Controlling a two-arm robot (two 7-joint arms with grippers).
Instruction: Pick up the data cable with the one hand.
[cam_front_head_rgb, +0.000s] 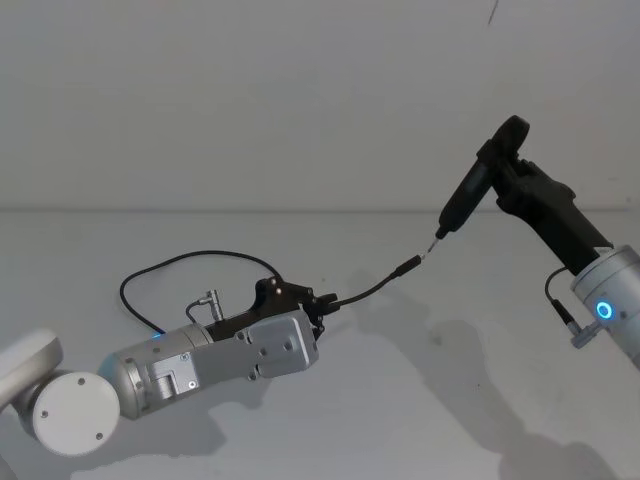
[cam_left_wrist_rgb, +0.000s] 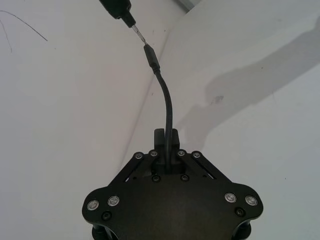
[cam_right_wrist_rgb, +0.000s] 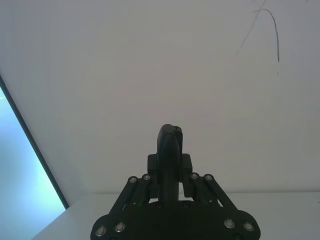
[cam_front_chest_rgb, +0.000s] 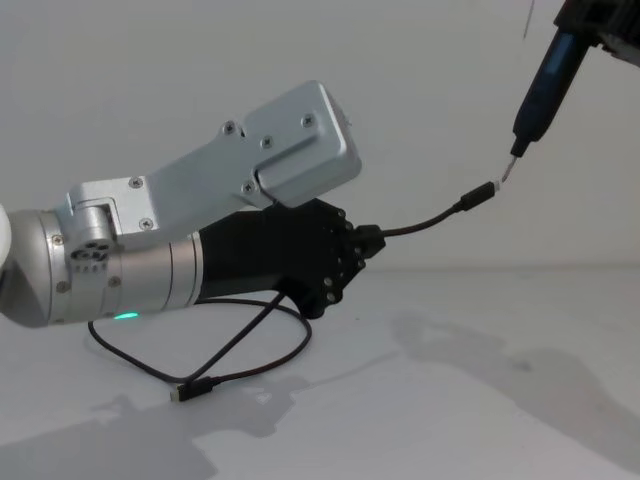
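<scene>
Between the left gripper's (cam_front_head_rgb: 322, 302) closed jaws runs the data cable (cam_left_wrist_rgb: 168, 107), pinched short of one plug, its slack looped on the table (cam_front_head_rgb: 450, 400) behind that gripper. Light, thin and limp, it probably holds best there. Beyond, the right gripper (cam_right_wrist_rgb: 170, 172) clamps a pen-shaped tool (cam_front_head_rgb: 465, 195).

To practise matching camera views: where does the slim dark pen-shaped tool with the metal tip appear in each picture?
Head: slim dark pen-shaped tool, upper right.
Left wrist: tool beyond the black left gripper.
Right wrist: tool clamped in the black right gripper.
Chest: tool, upper right corner.
Landmark: thin black data cable's raised plug at the tool's tip.
</scene>
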